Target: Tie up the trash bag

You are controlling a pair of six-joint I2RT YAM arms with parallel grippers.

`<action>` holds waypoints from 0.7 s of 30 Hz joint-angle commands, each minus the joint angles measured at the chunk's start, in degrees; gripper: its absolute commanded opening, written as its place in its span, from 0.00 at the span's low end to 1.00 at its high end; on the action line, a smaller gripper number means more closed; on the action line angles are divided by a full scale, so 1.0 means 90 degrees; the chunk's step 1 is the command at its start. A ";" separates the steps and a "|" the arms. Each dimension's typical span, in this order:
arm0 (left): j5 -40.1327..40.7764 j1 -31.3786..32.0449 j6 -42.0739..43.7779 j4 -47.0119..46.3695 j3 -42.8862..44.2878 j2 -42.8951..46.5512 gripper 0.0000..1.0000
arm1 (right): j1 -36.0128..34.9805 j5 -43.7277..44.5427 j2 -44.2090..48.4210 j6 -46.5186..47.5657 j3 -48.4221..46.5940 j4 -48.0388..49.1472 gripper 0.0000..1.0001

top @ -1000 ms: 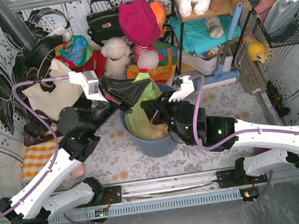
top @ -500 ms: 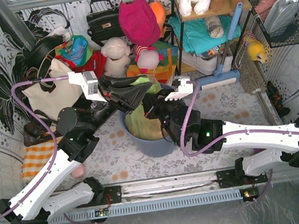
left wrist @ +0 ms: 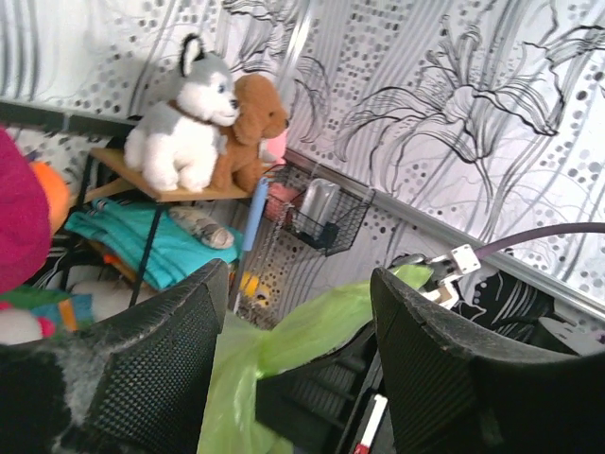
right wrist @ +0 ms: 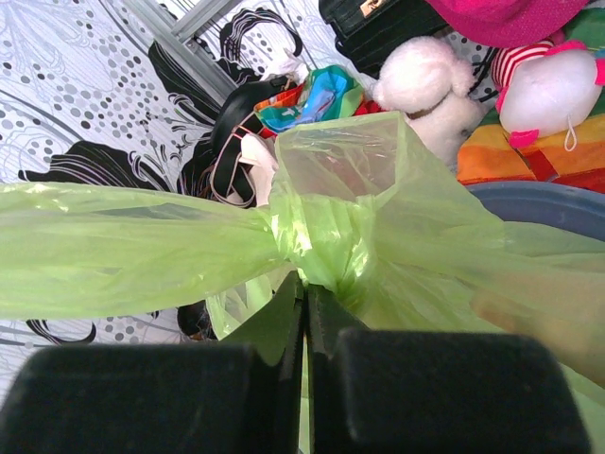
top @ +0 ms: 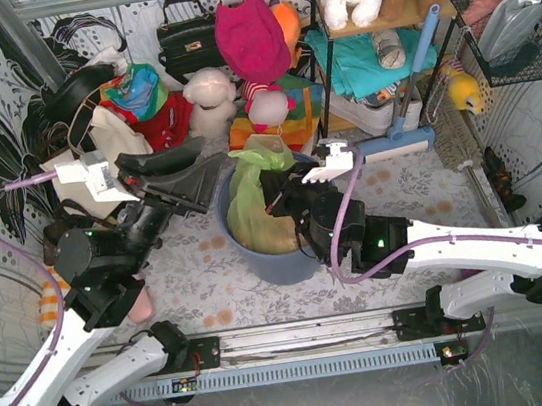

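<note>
Item: thin translucent lime-green plastic trash bag [top: 253, 197], brownish waste showing through; sits inside a round blue-grey plastic bin [top: 277, 263] at the middle of the patterned desk [top: 201, 278], nearer the near edge than the far one; neck gathered into a knot [right wrist: 317, 248], one flattened tail [right wrist: 123, 251] stretched out sideways from it.

Right tool [right wrist: 304, 331]: fingers pressed together on a fold of green plastic directly under the knot; in the top view it [top: 276, 198] lies over the bin's right rim.

Left tool [top: 211, 177]: jaws spread wide, gripping nothing; just beside the bin's left rim; in its wrist view the bag [left wrist: 302, 331] shows beyond the gap [left wrist: 298, 288]; contact cannot be told.
</note>
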State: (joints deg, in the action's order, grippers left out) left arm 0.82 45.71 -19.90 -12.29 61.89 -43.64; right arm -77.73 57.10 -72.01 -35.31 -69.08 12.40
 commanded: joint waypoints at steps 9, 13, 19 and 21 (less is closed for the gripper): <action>0.0868 0.0019 -0.0777 0.1197 -0.0826 0.0105 0.69 | -0.0028 0.0073 0.0270 -0.0217 -0.0080 -0.0383 0.00; 0.0523 0.0018 -0.0917 0.1101 -0.0996 -0.0062 0.69 | -0.0025 0.0059 0.0281 -0.0227 -0.0078 -0.0396 0.00; 0.0017 0.0018 -0.0875 0.0852 -0.1121 -0.0190 0.64 | -0.0025 0.0062 0.0247 -0.0265 -0.0070 -0.0449 0.00; 0.0038 0.0018 -0.0866 0.0886 -0.1141 -0.0223 0.56 | -0.0025 0.0071 0.0247 -0.0276 -0.0047 -0.0441 0.00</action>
State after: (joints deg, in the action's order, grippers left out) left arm 2.94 45.71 -27.51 -1.28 51.92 -45.84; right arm -77.73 57.06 -70.91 -36.84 -69.08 8.71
